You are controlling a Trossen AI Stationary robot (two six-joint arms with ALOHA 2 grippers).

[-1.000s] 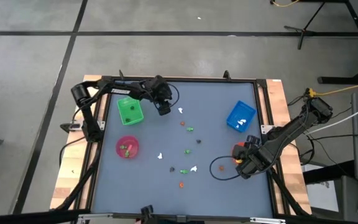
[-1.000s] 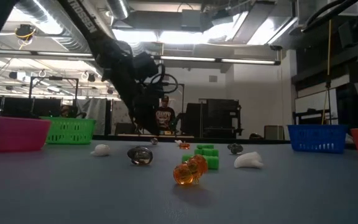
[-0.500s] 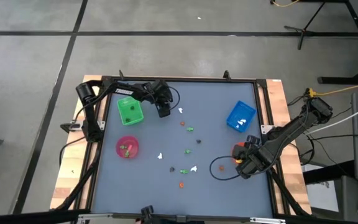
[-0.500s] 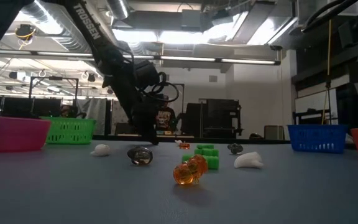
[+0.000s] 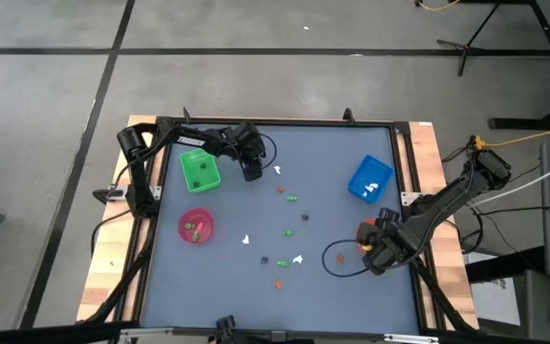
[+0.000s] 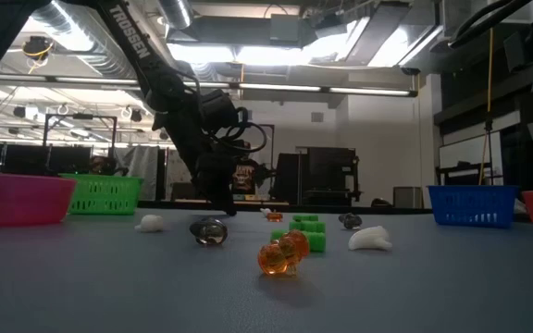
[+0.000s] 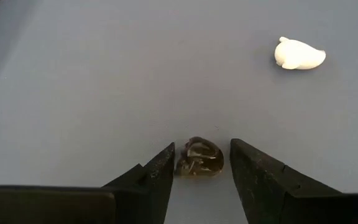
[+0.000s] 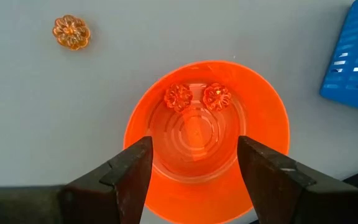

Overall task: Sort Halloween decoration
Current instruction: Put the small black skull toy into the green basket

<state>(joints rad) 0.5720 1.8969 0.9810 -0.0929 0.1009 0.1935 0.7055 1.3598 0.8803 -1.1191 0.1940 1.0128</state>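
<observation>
On the grey-blue table (image 5: 332, 153), taking the green square tray (image 5: 199, 170) as the landmark, the sort looks partly done: that tray holds at least one small piece, the pink round bowl (image 5: 196, 226) just in front of it holds a few small figures, the blue square tray (image 5: 370, 179) across the table from it carries a white figure, and the orange bowl (image 8: 207, 134) near the blue tray holds two orange flower-shaped pieces. Roughly ten figures lie loose on the open mat between the green tray and the blue one, so a good share of the work appears left. The left gripper (image 7: 201, 167) is down at the table just beside the green tray, its fingers apart and straddling a small dark, glassy, translucent figure (image 7: 198, 159), close on both sides but not yet pinching it as far as the wrist view shows; a smooth white, rounded ghost-like figure (image 7: 298, 54) lies near it. The right gripper (image 8: 194, 165) hangs over the orange bowl with its fingers spread wide and nothing between them. The bowls look like smooth moulded plastic, the trays like lattice-walled baskets, and an orange translucent lobed figure (image 8: 71, 32) lies outside the orange bowl.
</observation>
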